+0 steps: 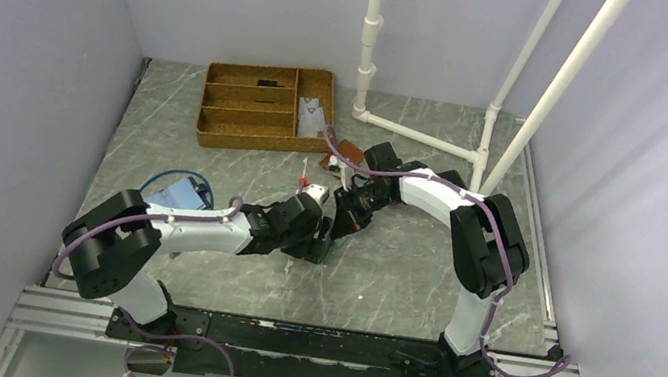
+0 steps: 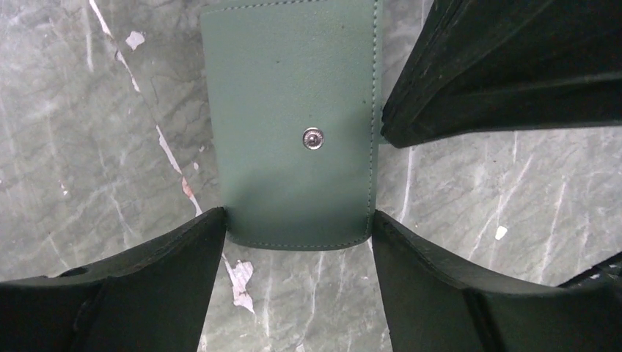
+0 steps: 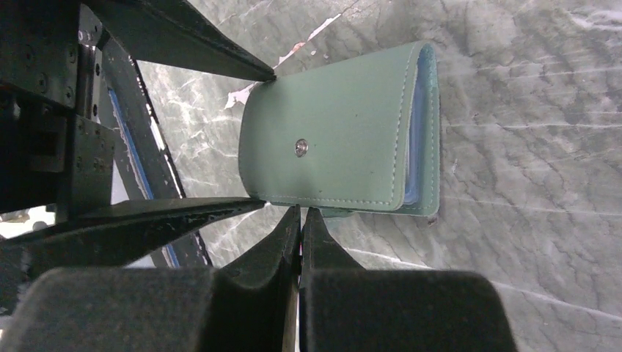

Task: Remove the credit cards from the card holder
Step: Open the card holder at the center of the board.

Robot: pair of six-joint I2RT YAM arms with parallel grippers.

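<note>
The card holder lies flat and folded shut on the marble table, greenish with a metal snap stud. In the right wrist view a blue lining shows at the card holder's open edge. The credit cards are hidden. My left gripper is open, its fingertips flanking the holder's near end right at its side edges. My right gripper is shut, with nothing seen between its jaws. Its tips sit against the holder's long edge. In the top view both the left gripper and the right gripper meet mid-table and cover the holder.
A wicker divider basket stands at the back, a greyish flat piece in its right compartment. A brown wallet lies behind the right arm. A light blue flat piece with a blue cable lies at left. White pipes rise at the back right.
</note>
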